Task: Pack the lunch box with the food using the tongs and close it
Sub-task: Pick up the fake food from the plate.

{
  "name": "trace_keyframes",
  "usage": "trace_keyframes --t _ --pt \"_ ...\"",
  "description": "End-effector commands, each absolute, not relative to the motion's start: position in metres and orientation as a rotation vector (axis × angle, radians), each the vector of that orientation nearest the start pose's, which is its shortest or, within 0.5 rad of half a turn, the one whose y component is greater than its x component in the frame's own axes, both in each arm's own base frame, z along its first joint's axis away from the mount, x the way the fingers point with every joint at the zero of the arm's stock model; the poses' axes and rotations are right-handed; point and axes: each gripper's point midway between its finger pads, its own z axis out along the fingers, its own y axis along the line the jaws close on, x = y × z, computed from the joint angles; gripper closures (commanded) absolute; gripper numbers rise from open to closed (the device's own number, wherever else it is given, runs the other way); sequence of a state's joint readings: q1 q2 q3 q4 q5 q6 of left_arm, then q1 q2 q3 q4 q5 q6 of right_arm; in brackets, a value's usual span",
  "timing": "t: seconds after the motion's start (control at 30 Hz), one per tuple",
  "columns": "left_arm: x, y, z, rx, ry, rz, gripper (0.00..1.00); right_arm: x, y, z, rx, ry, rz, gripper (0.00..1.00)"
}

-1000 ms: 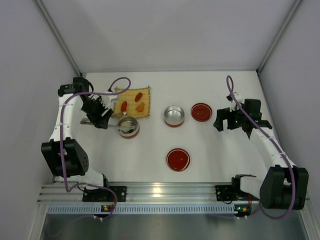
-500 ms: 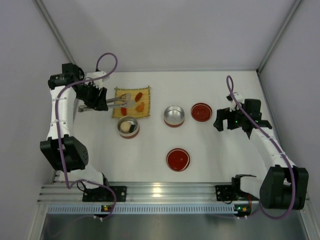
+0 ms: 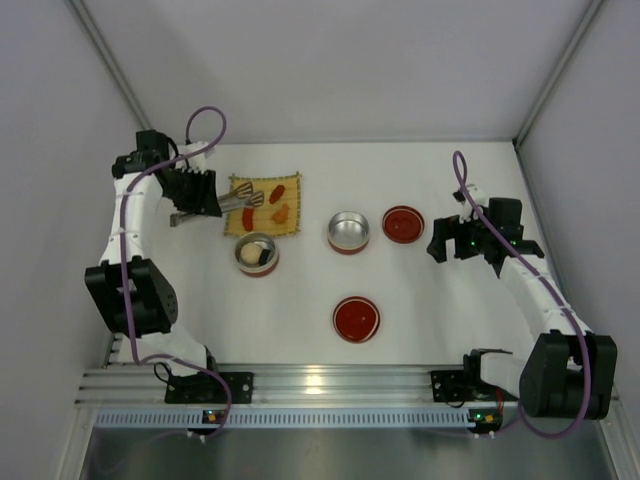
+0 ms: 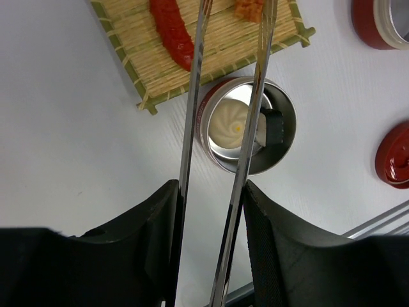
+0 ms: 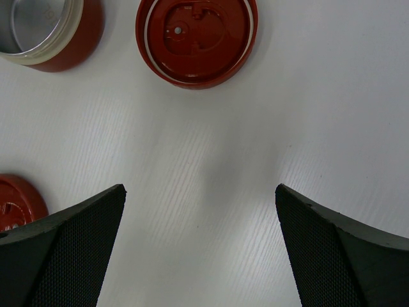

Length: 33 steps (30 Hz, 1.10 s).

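My left gripper (image 3: pixel 212 200) (image 4: pixel 211 192) is shut on the tongs (image 3: pixel 242 200) (image 4: pixel 190 109), one thin arm against each finger. The tongs' tips reach over the yellow mat (image 3: pixel 290 228) (image 4: pixel 220 48), and in the left wrist view they run off the top edge. On the mat lie a long red piece (image 3: pixel 248 213) (image 4: pixel 171 29), a second red piece (image 3: pixel 277 193) and an orange piece (image 3: pixel 281 213) (image 4: pixel 250 7). A round lunch box bowl (image 3: pixel 257 266) (image 4: pixel 281 157) holds a whitish ball (image 4: pixel 223 121) and a black-and-white roll (image 4: pixel 275 126). My right gripper (image 3: pixel 446 243) (image 5: pixel 201 198) stands open over bare table.
An empty metal bowl with a red outside (image 3: pixel 348 232) (image 5: pixel 45 29) (image 4: pixel 383 22) stands mid-table. One red lid (image 3: pixel 403 223) (image 5: pixel 197 38) lies right of it, another (image 3: pixel 356 319) (image 5: pixel 16 204) (image 4: pixel 396 157) nearer the front. Grey walls close in left, right and back.
My left arm has swung the tongs from over the filled bowl back over the yellow mat. Its fingers have closed in a little on the tongs. The right arm has not moved.
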State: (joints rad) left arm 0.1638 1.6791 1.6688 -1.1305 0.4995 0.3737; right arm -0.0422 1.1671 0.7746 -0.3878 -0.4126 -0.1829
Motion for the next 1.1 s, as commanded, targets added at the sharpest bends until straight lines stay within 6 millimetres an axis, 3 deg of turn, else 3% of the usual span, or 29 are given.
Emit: trace_keyframes --t 0.0,0.43,0.87,1.07 --pt "0.383 0.0 0.196 0.267 2.517 -0.391 0.53 0.318 0.053 0.142 -0.389 2.219 0.357 0.01" --pt "0.376 0.011 0.147 0.178 2.647 -0.321 0.44 0.318 0.053 0.14 -0.389 2.226 0.361 0.01" --pt "0.384 0.0 0.123 0.283 2.658 -0.196 0.51 0.318 0.052 0.139 -0.392 2.228 0.354 0.0" --pt "0.381 0.003 0.117 0.304 2.694 -0.138 0.62 0.318 0.051 0.139 -0.394 2.228 0.349 0.01"
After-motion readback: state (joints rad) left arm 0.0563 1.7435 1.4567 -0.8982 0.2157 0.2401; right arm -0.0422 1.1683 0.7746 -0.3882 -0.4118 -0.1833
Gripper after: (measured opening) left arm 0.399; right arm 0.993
